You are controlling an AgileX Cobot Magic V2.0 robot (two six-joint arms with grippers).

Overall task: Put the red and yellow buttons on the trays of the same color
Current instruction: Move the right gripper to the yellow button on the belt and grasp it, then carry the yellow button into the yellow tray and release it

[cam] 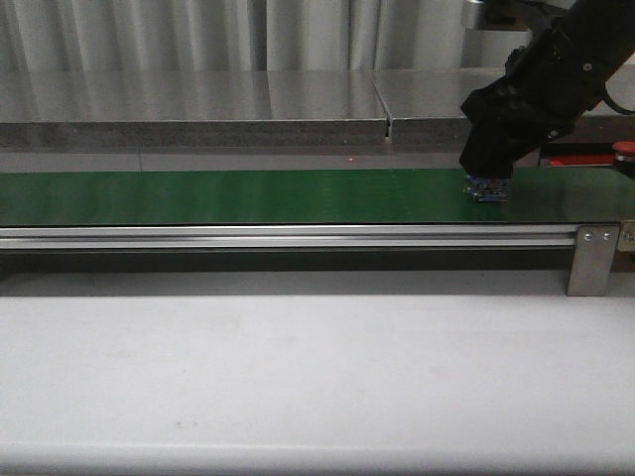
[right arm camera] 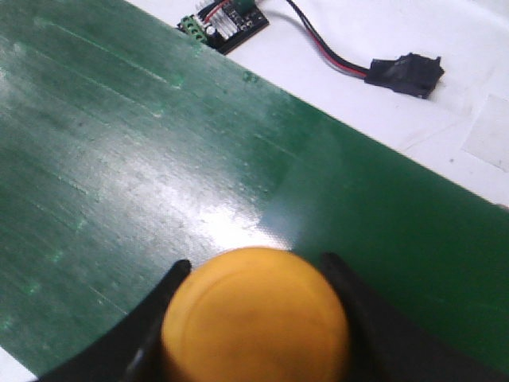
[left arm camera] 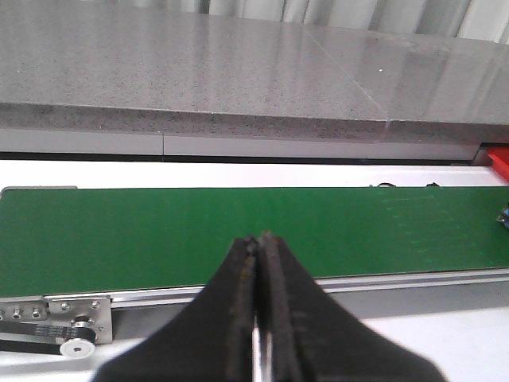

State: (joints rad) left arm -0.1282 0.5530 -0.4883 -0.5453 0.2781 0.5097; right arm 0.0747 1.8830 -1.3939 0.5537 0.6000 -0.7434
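Right arm is down on the green belt [cam: 248, 196], near its right end. The right pincer [right arm camera: 254, 318] has a yellow button [right arm camera: 256, 314] sitting squarely between its two fingers [right arm camera: 155, 318], one on each side of the cap. Whether the pads press the cap or only flank it, I cannot tell from the wrist view. In the front view the arm hides the cap; only a small bluish base shows at the belt under the tips.

Step in hand, as I read it: picking the yellow button off the belt. Next call: confirm the hold, lift straight clear, carry to a yellow tray. No yellow tray is visible; only a red tray [cam: 573, 160] edge shows behind the arm, far right.

Left pincer [left arm camera: 259, 318] is pinched closed, empty, held nearly level well back in front of the belt, well apart from the button.
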